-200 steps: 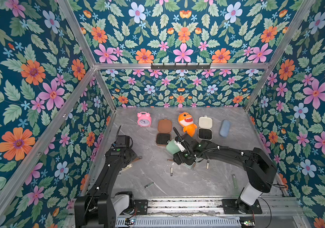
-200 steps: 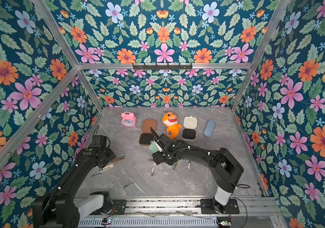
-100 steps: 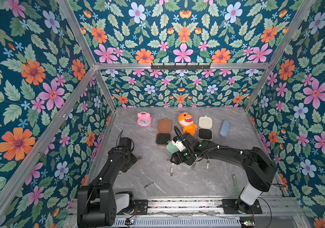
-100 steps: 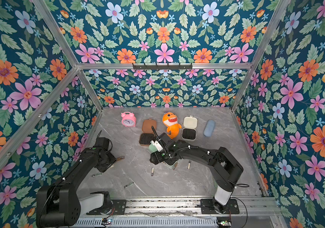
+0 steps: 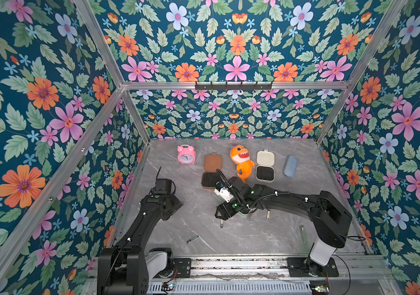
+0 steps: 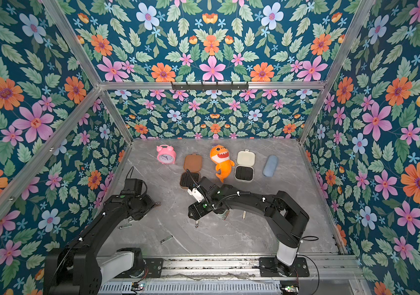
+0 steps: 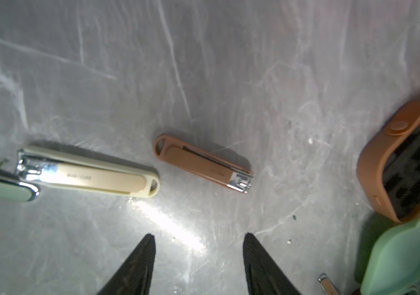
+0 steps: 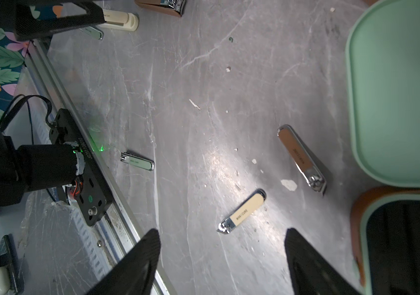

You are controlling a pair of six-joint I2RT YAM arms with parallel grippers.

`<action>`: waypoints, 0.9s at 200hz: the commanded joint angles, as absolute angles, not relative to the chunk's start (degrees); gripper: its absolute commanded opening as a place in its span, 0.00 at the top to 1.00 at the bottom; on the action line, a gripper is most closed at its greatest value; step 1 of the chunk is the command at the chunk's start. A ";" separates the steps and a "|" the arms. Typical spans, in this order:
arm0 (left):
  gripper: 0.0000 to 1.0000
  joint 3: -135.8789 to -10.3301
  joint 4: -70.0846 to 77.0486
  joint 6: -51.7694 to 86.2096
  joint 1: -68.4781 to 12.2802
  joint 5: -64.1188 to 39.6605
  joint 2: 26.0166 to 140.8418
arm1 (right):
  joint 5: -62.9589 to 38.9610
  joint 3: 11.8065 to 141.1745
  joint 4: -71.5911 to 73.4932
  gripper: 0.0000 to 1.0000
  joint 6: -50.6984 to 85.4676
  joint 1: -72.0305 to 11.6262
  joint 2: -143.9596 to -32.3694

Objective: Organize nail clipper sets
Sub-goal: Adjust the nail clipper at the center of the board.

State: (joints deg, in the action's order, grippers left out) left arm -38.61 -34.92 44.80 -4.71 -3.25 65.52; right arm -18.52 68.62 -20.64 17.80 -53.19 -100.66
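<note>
The left gripper point(image 7: 198, 235), at 9 o'clock on the table point(image 5: 242, 237), and the right gripper point(image 8: 221, 229), mid-table, both stand open, holding nothing.

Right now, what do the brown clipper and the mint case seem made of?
Brown clipper: matte brown cover, probably plastic or coating, over mirror-like metal at its cutting end. Mint case: smooth matte shell without glare, likely silicone or plastic.

Bright top views, dim wrist views, glare
</note>
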 commanded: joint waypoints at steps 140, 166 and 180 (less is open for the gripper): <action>0.38 -42.81 -21.46 34.10 -3.65 -5.20 78.17 | -16.55 84.59 -31.56 0.28 7.68 -65.19 -113.89; 0.38 -44.74 -19.94 31.78 3.56 -13.33 79.85 | -15.97 87.88 -32.27 0.29 6.33 -67.56 -117.01; 0.38 -45.48 -18.48 31.71 7.34 -18.53 80.86 | -14.94 89.22 -33.39 0.29 4.88 -68.89 -118.48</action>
State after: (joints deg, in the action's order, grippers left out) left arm -44.31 -21.80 34.35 2.92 -7.90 79.75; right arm -16.62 87.26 -30.50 8.49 -67.29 -116.66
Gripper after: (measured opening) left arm 0.622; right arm 0.711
